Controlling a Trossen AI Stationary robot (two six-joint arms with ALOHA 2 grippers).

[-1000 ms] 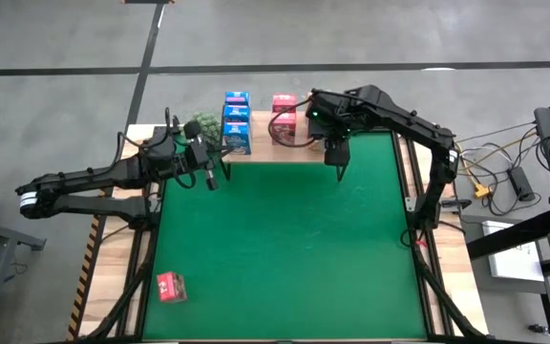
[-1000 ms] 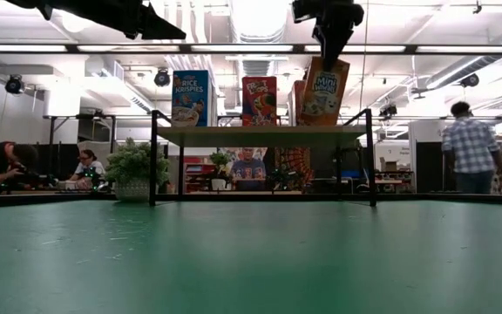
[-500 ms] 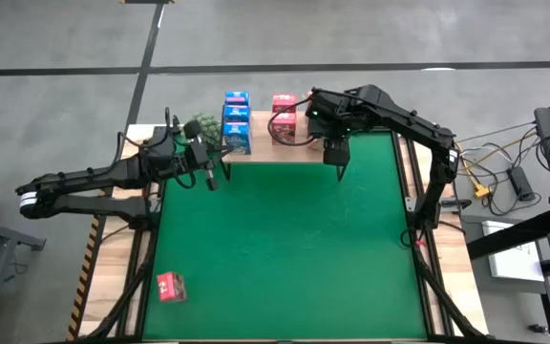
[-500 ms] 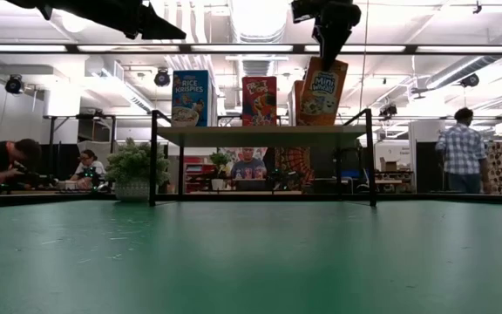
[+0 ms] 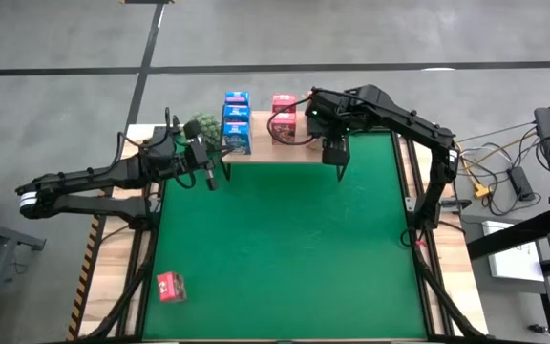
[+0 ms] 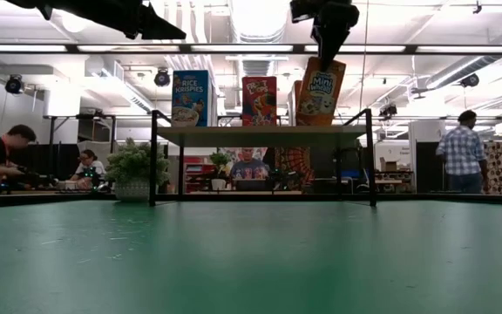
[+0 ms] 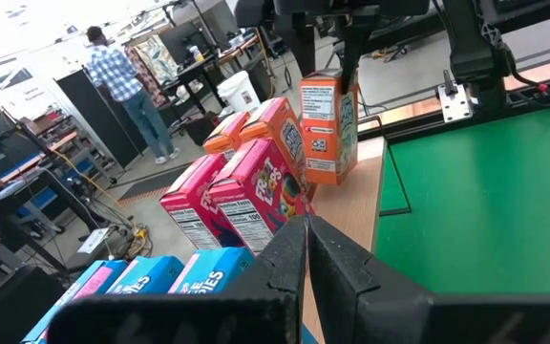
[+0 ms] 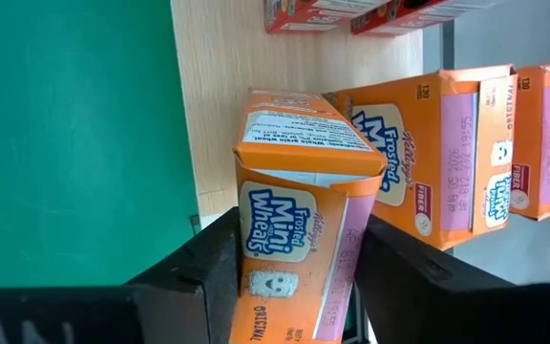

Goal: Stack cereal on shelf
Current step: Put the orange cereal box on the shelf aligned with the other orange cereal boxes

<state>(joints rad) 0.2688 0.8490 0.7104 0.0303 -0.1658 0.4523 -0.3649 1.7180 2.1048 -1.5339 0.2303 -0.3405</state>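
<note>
Orange Frosted Mini-Wheats box [image 6: 320,90] is what your right gripper [image 6: 324,63] has clamped by its top edge, up in the top middle of the low view, fingers [image 8: 208,272] pressed on both sides. It hangs tilted, bottom edge right at the wooden shelf [image 6: 260,135]; can't tell if it's actually touching. Two more orange boxes [image 8: 428,153] already stand just beside it. On the shelf's left in the low view you've got the blue Rice Krispies box [image 6: 190,98], then a pink-red Froot Loops box [image 6: 259,101] in the middle. One more red box [image 5: 171,286] lies at the lower left of the overhead frame, on the green mat [image 5: 285,248]. Your left gripper [image 5: 210,176] is pinched fully closed on nothing, parked by the leafy plant [image 5: 201,129] at the shelf's left end.
</note>
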